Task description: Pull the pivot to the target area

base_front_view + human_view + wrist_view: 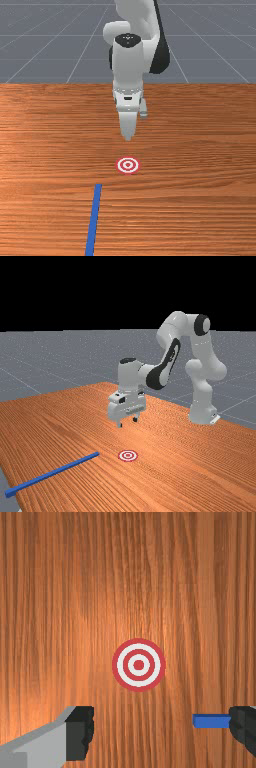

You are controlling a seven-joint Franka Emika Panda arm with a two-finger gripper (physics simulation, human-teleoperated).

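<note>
- The long, straight blue bar [93, 217], which I take for the pivot, lies flat on the orange-brown wooden table [200, 150], its inner end near the round red-and-white ringed target [128, 165] but apart from it.
- The white two-finger tool [127, 422] hangs above the table with its fingers well apart, nothing held between them.
- The relation that matters: outward from the base of the white arm [201, 388] come the target, with the tool about straight above it, and then the bar, with the bar also offset to the front view's left.
- The bar's long axis points away from the arm, leaning slightly; in the far view its outer end reaches the table's edge.
- In the wrist view the fingers spread roughly along that axis, not across it, and one black fingertip covers part of the bar from sight.
- So the step in hand looks like the approach, with the pulling yet to be done.
- A grip across the bar's narrow width would likely need a shift outward and sideways, a turn of about a quarter, then lowering.
- The pull should then run back toward the base, with a small sideways correction.
- Coming down unturned could land a fingertip on the bar or miss it alongside.
</note>
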